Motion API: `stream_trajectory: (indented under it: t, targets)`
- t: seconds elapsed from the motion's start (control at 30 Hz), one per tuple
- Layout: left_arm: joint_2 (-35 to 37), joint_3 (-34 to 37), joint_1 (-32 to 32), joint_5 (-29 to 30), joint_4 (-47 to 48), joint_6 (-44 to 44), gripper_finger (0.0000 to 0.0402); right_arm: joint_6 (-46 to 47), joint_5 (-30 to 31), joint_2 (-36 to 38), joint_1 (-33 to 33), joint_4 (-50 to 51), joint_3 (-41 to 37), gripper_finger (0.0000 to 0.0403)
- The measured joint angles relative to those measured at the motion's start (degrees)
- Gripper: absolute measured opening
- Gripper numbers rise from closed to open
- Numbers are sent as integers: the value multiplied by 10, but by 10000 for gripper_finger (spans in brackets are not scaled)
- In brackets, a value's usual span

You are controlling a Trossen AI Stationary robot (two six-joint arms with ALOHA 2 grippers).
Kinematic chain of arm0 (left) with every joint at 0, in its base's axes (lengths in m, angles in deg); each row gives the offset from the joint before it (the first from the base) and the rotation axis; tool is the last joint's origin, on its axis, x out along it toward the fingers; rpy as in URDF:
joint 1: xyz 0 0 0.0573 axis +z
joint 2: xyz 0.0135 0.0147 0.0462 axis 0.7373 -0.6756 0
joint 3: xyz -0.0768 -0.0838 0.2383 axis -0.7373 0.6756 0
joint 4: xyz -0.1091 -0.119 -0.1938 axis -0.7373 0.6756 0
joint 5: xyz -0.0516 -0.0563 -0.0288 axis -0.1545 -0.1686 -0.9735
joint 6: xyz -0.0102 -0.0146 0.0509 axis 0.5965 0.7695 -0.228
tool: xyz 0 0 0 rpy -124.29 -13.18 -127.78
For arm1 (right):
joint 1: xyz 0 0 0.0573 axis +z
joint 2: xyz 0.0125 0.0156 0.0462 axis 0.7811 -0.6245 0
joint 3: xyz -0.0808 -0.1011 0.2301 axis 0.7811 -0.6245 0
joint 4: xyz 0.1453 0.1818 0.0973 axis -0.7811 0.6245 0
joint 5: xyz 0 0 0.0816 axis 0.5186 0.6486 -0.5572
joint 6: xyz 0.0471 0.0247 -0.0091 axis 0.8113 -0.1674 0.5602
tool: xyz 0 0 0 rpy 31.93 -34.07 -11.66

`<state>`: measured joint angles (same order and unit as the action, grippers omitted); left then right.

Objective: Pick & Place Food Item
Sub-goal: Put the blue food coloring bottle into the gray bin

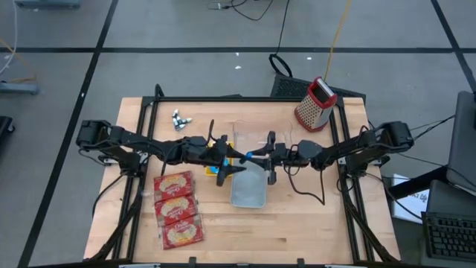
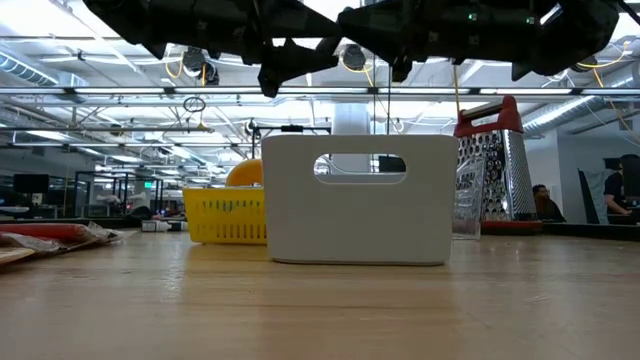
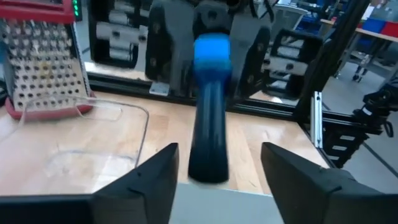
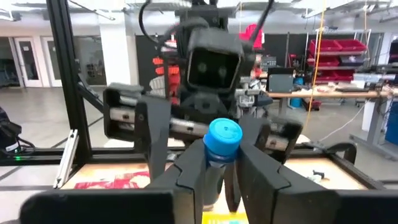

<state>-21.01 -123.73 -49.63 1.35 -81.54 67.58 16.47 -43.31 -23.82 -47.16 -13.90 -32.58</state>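
While both arms meet over the middle of the surface (image 1: pixel 297 231), I read this as a hand-to-hand transfer. The thing passed is a dark cylinder with a blue cap (image 4: pixel 222 138); I can't tell what food it is. It's up in the air, just above the grey bin (image 1: pixel 248 190), between the two hands.

Right hand (image 4: pixel 219 163): narrow, fingers pinched on the cylinder just under the blue cap, clear in the right wrist view. Left hand (image 3: pixel 216 167): fingers wide, spread either side of the cylinder's dark end, no contact that I can see in the left wrist view. So I judge the right hand holds it alone.

In the high view the two hands sit nose to nose over the bin's far edge. Low view only shows the bin (image 2: pixel 358 200) end-on with its handle slot, and a yellow basket (image 2: pixel 228 215) behind it.

Other stuff: red grater (image 1: pixel 315 104) at the far right corner, three red snack packets (image 1: pixel 177 209) near left, small metal bits (image 1: pixel 181 119) far left, clear container (image 1: pixel 251 139) beyond the bin.

Step, my guess: handover done, placing pending. Next move calls for the left arm to back straight off without clipping the cylinder, then the right hand to lower it into the bin and spread its fingers. Risk: item tips in a cap-end pinch.
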Motion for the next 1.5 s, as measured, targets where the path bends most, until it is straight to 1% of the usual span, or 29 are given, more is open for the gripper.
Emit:
stream_trajectory:
  t: [0.1,0.2,0.33,0.47,0.67,0.8,0.87,1.0,1.3,1.4,1.5]
  targets:
    - [11,0,1,-11,17,4,254,-3,0,20,0,31,0,62]
    - [44,0,8,-17,53,-6,268,-13,1,53,0,80,0,64]
    - [119,0,29,-17,142,-10,279,-18,3,100,0,170,0,63]
    - [204,0,54,-12,226,-54,279,-23,7,135,0,247,0,61]
    - [288,0,83,-12,301,-114,276,-29,104,144,-1,336,0,63]
    - [309,4,99,-11,337,-137,282,-29,122,139,-6,357,0,62]
    - [314,19,108,-12,331,-135,284,-29,122,139,-8,361,0,63]
    - [326,69,139,-11,289,-116,284,-30,122,139,-12,370,0,64]
    - [342,230,222,-10,113,-24,284,-29,121,139,-12,378,0,65]
    - [342,264,242,0,85,8,284,-29,121,139,-13,379,0,63]
    - [342,280,253,12,82,37,280,-29,121,139,-14,378,0,62]
